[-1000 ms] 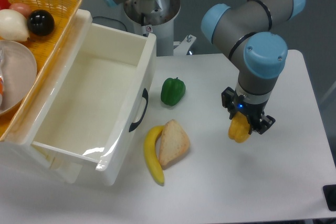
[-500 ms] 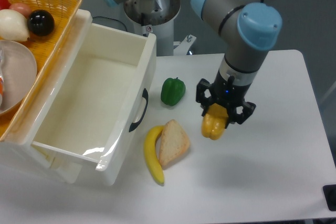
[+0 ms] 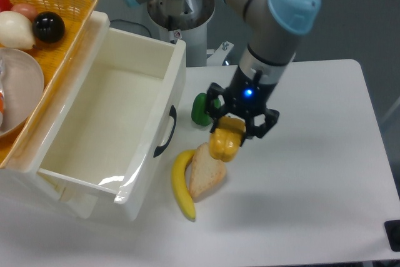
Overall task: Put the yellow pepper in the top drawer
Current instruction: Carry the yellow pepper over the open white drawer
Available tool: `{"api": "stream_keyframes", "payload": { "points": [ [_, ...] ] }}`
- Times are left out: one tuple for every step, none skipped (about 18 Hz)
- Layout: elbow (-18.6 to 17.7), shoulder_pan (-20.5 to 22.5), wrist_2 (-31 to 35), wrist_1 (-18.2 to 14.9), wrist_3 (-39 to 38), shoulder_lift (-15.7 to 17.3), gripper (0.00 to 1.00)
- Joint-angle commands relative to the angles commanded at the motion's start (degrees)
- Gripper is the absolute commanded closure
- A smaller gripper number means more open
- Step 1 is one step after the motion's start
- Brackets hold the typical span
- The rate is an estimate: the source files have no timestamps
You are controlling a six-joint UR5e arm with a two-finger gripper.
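The arm reaches down from above, wrist tilted, its gripper [image 3: 227, 137] clamped on the yellow pepper [image 3: 225, 144], held above the bread slice [image 3: 205, 171] to the right of the top drawer [image 3: 112, 129], beside the green pepper [image 3: 200, 108].

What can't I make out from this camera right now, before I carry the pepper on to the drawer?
- Green pepper: right part hidden behind the gripper.
- Yellow pepper: its top is covered by the gripper; finger contact not visible.
- Bread slice: upper tip overlapped by the yellow pepper.
- Orange basket and its bowl: cut off by the left edge.
- Top drawer: its near-right inner wall can't be seen.
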Motion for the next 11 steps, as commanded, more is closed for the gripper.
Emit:
{"api": "stream_keyframes", "payload": {
  "points": [
    [-0.09,-0.44,-0.7,0.0,-1.93,1.06,0.9],
    [-0.09,-0.71,-1.84,0.0,-3.86,2.11,0.91],
    [-0.09,-0.8,-2.98,0.0,-5.36,3.08,0.91],
    [-0.09,-0.88,-3.77,0.0,-6.51,4.05,0.9],
    [-0.44,-1.06,-4.04,0.0,-7.13,5.1,0.91],
    [-0.7,-1.5,-4.22,0.0,-7.4,5.81,0.9],
    [-1.05,-2.11,-4.22,0.0,-7.83,6.34,0.9],
    [-1.67,-2.81,-4.22,0.0,-8.1,6.95,0.91],
    [-2.37,-3.17,-4.22,0.0,-8.1,7.65,0.91],
    [-3.07,-3.52,-4.13,0.09,-8.1,8.09,0.91],
    [-3.69,-4.04,-4.05,0.09,-8.19,8.19,0.9]
  ]
}}
